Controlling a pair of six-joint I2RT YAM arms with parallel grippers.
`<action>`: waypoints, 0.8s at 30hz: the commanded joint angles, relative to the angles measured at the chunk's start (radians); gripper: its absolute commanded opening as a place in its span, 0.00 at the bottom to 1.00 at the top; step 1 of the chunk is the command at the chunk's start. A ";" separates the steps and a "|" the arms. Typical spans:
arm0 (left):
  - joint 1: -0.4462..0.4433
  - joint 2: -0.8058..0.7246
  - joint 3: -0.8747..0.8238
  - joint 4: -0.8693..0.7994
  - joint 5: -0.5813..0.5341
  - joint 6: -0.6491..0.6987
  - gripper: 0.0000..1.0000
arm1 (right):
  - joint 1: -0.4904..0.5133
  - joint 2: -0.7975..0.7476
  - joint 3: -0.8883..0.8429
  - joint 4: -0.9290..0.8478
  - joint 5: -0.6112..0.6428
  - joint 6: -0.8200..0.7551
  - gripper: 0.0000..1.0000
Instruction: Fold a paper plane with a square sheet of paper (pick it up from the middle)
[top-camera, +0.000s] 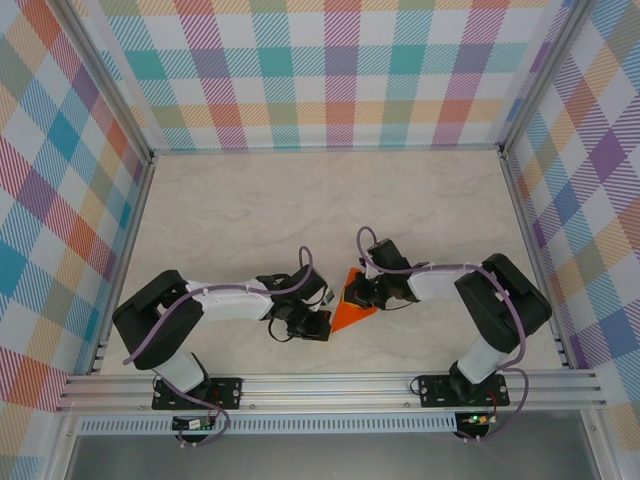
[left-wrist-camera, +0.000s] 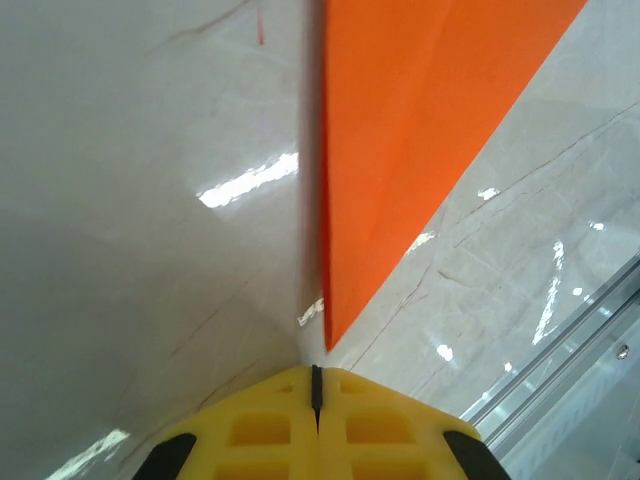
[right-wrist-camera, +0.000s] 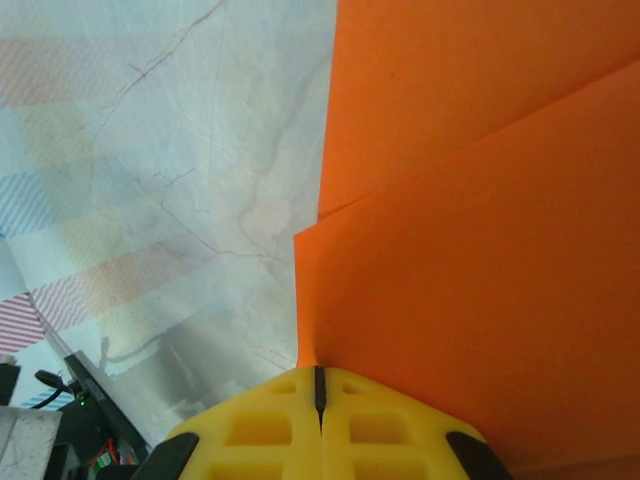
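Pale, glossy marbled surface (top-camera: 250, 210) sits inside plaid walls (top-camera: 340, 70), with open room toward the back. Near the front edge lies thin orange paper (top-camera: 350, 312), partly folded into a pointed triangle and partly covered from above. The left gripper (left-wrist-camera: 316, 372), yellow fingers pressed together, stops just short of the tip. The right gripper (right-wrist-camera: 319, 372), also closed, meets a layered edge, and I cannot tell whether it pinches paper.

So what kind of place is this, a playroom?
Probably a robot test booth, not a playroom: a left arm and a right arm bolted to a metal rail, a pale marble-look table, and checked walls boxing it in.
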 joint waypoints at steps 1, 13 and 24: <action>0.029 -0.062 0.075 -0.051 -0.058 0.009 0.04 | 0.000 -0.060 0.051 -0.106 0.048 -0.023 0.03; 0.137 -0.091 0.187 -0.111 -0.377 -0.038 0.61 | -0.013 -0.347 0.011 -0.309 0.317 0.145 0.57; 0.212 -0.153 0.157 -0.061 -0.409 -0.061 1.00 | -0.024 -0.287 -0.030 -0.163 0.253 0.142 0.57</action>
